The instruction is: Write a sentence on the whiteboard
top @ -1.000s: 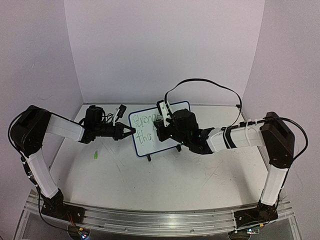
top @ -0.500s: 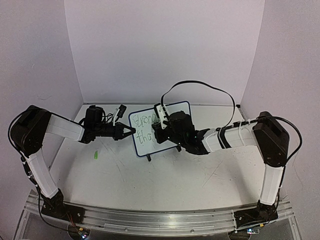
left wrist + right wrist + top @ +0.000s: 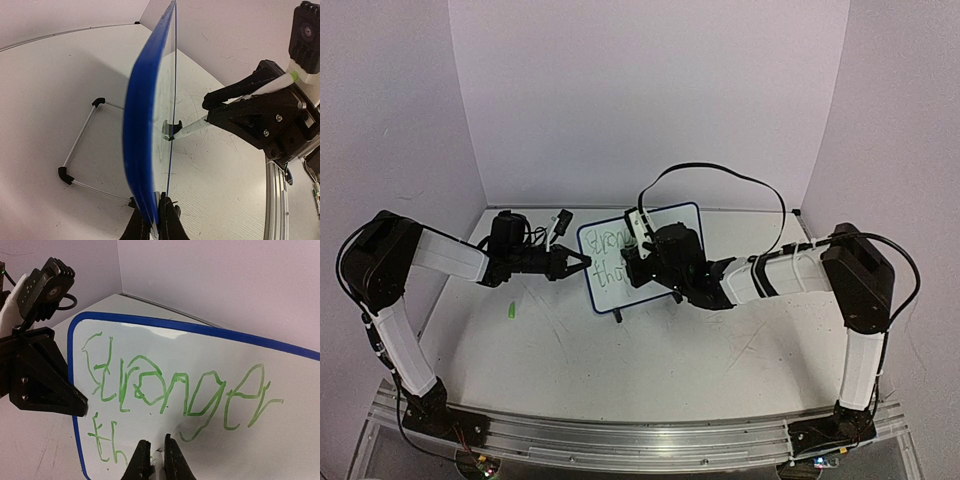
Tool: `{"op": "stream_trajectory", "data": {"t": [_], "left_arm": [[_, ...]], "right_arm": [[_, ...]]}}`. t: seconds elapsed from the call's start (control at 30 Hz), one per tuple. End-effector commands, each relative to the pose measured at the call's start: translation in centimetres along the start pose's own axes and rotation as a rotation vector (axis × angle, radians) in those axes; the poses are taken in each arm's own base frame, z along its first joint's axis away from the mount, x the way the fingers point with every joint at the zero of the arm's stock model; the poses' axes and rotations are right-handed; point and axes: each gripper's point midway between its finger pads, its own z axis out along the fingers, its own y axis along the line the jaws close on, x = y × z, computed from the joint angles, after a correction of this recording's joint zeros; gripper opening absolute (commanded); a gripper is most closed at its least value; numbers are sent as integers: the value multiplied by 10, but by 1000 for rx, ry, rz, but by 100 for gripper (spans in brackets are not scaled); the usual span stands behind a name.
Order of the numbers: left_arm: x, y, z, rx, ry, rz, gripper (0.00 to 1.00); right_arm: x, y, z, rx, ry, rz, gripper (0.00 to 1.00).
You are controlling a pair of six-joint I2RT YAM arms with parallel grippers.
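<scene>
The whiteboard (image 3: pixel 610 292) stands propped on edge at the center of the top view. The sentence (image 3: pixel 175 392) on it is only partway written: the 1st line reads "Stronger" in green, and at the lower left of the right wrist view the 2nd line shows just "th" before the jaws hide the rest. In the left wrist view the pen (image 3: pixel 192 129) tip touches the writing face, so we judge the 2nd line to be in hand, with its remaining words left to do. The right gripper (image 3: pixel 157 452) has its jaws clenched on the pen. The left gripper (image 3: pixel 154 216) pinches the board's blue-framed edge, steadying it. A small green piece (image 3: pixel 508 312) lies well apart at the left of the tabletop (image 3: pixel 650 370).
</scene>
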Motion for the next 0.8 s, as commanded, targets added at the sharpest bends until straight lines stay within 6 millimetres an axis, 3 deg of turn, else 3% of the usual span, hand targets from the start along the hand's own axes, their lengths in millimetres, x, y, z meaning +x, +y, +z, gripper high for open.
{"op": "stream_trajectory", "data": {"t": [0.0, 0.53, 0.77], "left_arm": [[4, 27, -1, -131, 18, 67, 0], [3, 28, 0, -130, 18, 67, 0], [2, 28, 0, -129, 18, 66, 0]], "right_arm": [[-2, -3, 4, 20, -10, 10, 0], [21, 4, -5, 5, 40, 35, 0], [15, 3, -2, 15, 25, 27, 0]]}}
